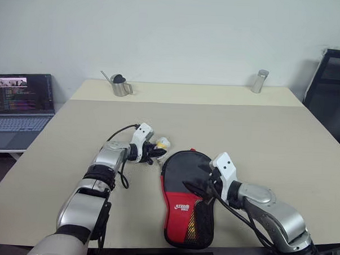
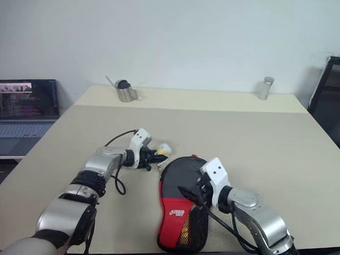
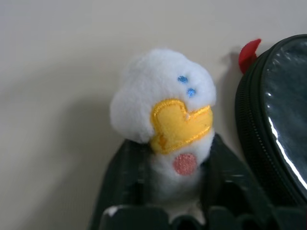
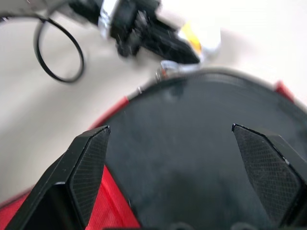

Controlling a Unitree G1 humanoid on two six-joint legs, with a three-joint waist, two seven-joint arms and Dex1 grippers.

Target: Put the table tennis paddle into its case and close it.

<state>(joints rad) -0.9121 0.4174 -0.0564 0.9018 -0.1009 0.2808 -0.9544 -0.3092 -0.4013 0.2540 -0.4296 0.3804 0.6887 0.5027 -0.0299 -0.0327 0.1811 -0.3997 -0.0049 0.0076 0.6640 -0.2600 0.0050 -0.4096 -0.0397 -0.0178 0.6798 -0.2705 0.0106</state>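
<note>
Left gripper (image 3: 165, 191): your two black fingers are clamped on a small white plush duck charm (image 3: 165, 115), squeezing its lower body; head and yellow bill stick out past the tips. It sits just beside the rounded top edge of the case (image 1: 187, 196), near the zip line and a small red tab (image 3: 249, 52).

Right gripper (image 4: 170, 167): jaws spread wide, holding nothing, hovering over the black upper panel of the case.

Case lies flat on the table (image 1: 271, 143), round end away from you, red panel and mesh pocket toward you. Table tennis paddle: you can't make it out separately; judged to be inside the case already, but not confirmed.

Step in hand, as judged: closing. The charm looks like a zip pull, though its link to the slider can't be seen.

Next move: press the right gripper down to pin the case, then draw the charm along the zip edge. Watch for the case sliding.

Beyond: a metal cup (image 1: 121, 86), a metal canister (image 1: 260, 80), a laptop (image 1: 21, 110).
</note>
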